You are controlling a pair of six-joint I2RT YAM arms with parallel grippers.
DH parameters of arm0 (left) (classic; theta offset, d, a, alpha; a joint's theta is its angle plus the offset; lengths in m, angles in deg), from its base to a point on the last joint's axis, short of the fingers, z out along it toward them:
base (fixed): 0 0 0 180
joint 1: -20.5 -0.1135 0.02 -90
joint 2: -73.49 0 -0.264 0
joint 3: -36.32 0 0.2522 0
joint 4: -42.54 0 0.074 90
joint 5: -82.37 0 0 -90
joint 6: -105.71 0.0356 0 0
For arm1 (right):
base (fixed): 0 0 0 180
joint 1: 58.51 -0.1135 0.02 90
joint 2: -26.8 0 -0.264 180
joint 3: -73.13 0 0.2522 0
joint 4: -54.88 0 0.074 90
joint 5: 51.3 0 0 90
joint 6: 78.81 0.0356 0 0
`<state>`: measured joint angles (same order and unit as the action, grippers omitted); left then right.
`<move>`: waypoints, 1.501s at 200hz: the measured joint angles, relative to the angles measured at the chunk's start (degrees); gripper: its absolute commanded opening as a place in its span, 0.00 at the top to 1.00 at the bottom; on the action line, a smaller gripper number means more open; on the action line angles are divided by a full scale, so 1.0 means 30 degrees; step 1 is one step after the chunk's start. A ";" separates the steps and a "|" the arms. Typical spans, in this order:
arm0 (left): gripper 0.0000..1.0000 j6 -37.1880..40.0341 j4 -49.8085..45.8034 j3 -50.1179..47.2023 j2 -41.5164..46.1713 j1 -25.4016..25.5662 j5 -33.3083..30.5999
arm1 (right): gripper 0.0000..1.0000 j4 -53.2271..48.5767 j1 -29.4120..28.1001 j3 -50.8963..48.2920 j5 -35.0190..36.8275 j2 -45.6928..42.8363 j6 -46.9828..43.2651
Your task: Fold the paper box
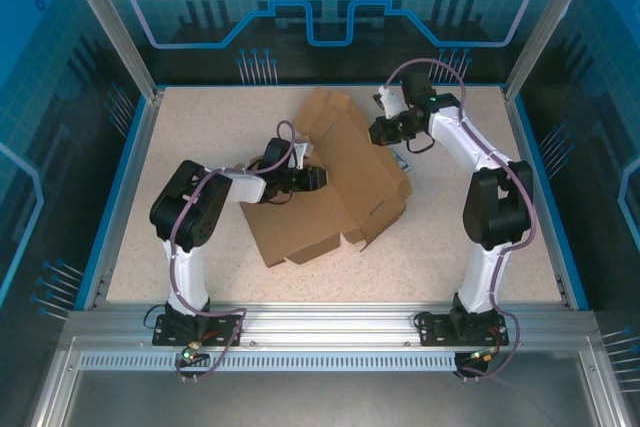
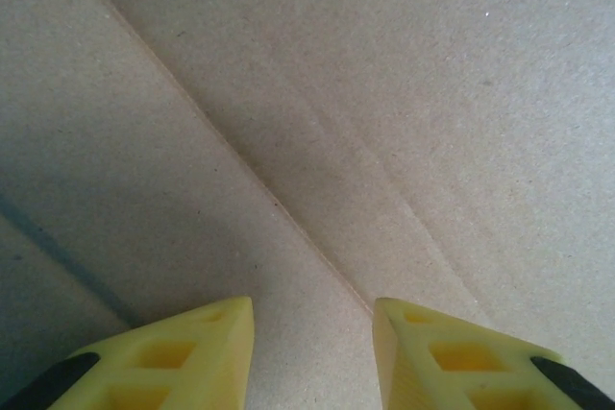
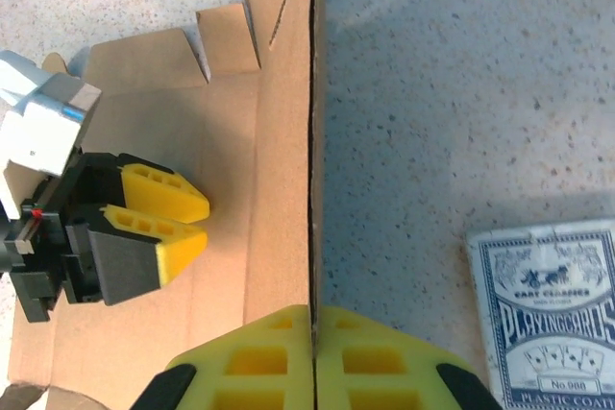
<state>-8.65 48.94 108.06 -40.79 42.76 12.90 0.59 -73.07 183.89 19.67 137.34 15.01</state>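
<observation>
The blue card pack (image 3: 548,314) reads "PLAYING CARDS" and "No 988".

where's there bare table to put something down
Bare table at the far left corner, between the blue rail and the paper box; also the near strip in front of the box, between left arm and right arm. Crowded mid-table, around the playing cards.

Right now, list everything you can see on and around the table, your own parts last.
table: one, speckled beige, inside the blue-walled cell
paper box: one, brown cardboard, partly folded, mid-table
playing-card pack: one, blue and white, flat on the table beside the box's right side
left gripper: one, yellow fingers, jaws apart over the box's cardboard
right gripper: one, yellow fingers, shut on the box's raised edge
</observation>
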 measured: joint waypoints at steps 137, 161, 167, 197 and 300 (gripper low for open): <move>0.62 -0.1122 0.2594 -0.0925 -0.0146 0.0015 -0.0503 | 0.93 0.3169 -0.7053 -0.0962 0.6579 -0.1443 0.1872; 0.62 -0.1319 0.2914 -0.1064 -0.0146 0.0015 -0.0568 | 0.93 0.3628 -0.7053 -0.1392 0.6943 -0.1705 0.1953; 0.62 -0.1362 0.2965 -0.1100 -0.0146 0.0022 -0.0583 | 0.93 0.3694 -0.7053 -0.1435 0.7074 -0.1741 0.1953; 0.61 -0.1406 0.3228 -0.1224 -0.0138 0.0036 -0.0641 | 0.93 0.3687 -0.6987 -0.1479 0.7628 -0.1887 0.1858; 0.54 -0.1486 0.3512 -0.2674 0.1100 0.0262 -0.1151 | 0.93 0.3803 -0.6914 -0.1800 0.9551 -0.2237 -0.0168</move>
<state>-13.11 59.48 100.04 -37.49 43.54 9.45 12.00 -93.82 178.49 48.33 130.63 14.50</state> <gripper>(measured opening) 0.456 0.072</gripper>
